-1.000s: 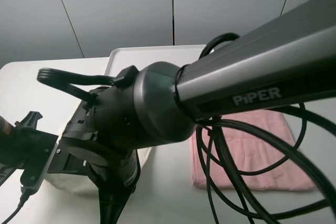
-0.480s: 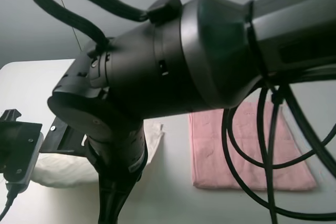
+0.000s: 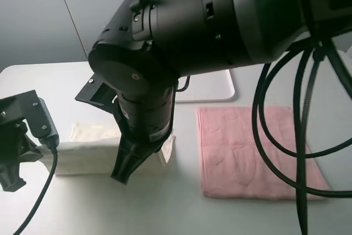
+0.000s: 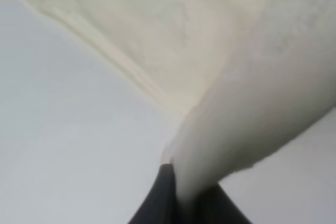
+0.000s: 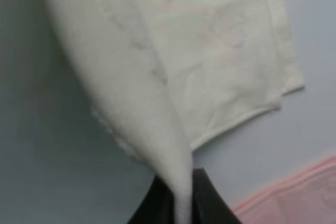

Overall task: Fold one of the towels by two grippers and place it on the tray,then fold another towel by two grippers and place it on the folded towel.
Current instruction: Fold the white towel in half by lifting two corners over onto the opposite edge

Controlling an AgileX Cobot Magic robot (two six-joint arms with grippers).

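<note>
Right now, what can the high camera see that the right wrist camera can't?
Only the high view shows the white tray at the back, the left arm by the far end of the cream towel, and the whole pink towel lying flat. Only the right wrist view shows, up close, the cream cloth's edge pinched between the right arm's shut jaws. Both show the cream towel, some of the pink towel, and the pale table.

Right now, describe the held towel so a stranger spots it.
On the white table, in front of the tray, lie two towels. The left one is the cream-white towel, edge pinched by left fingers and right fingers, unlike the flat pink towel.
</note>
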